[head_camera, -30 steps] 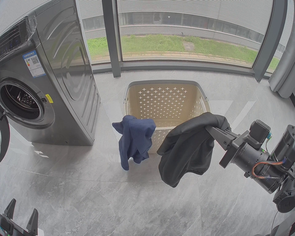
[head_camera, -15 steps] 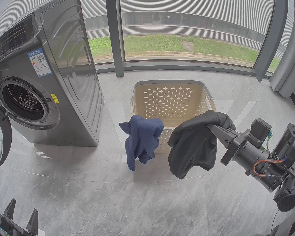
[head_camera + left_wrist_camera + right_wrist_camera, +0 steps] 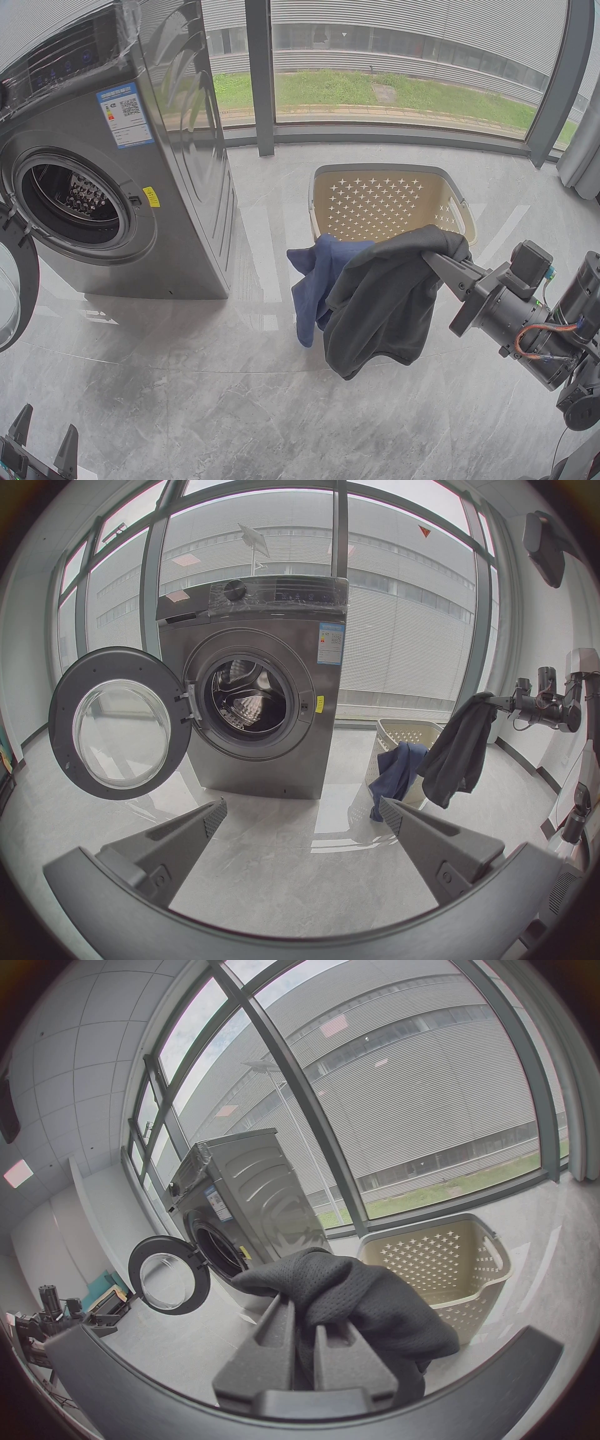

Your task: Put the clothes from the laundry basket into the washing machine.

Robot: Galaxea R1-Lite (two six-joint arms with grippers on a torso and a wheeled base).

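Observation:
My right gripper (image 3: 442,262) is shut on a dark grey garment (image 3: 381,300), which hangs in the air in front of the beige laundry basket (image 3: 390,175). A blue garment (image 3: 312,278) is draped over the basket's near rim, partly behind the grey one. The grey washing machine (image 3: 125,156) stands at the left with its round door (image 3: 15,281) swung open and the drum (image 3: 78,200) showing. My left gripper (image 3: 42,437) is open, low at the bottom left, holding nothing. In the right wrist view the fingers (image 3: 275,1341) pinch the grey garment (image 3: 356,1297).
A tall window wall (image 3: 400,69) with dark frame posts runs behind the basket. A curtain (image 3: 581,162) hangs at the far right. The grey tiled floor (image 3: 219,387) between the washer and the basket is open.
The camera has moved left, so the washer and basket sit further right in the picture. The grey garment now hangs in front of the blue one. The left gripper has moved along with the robot.

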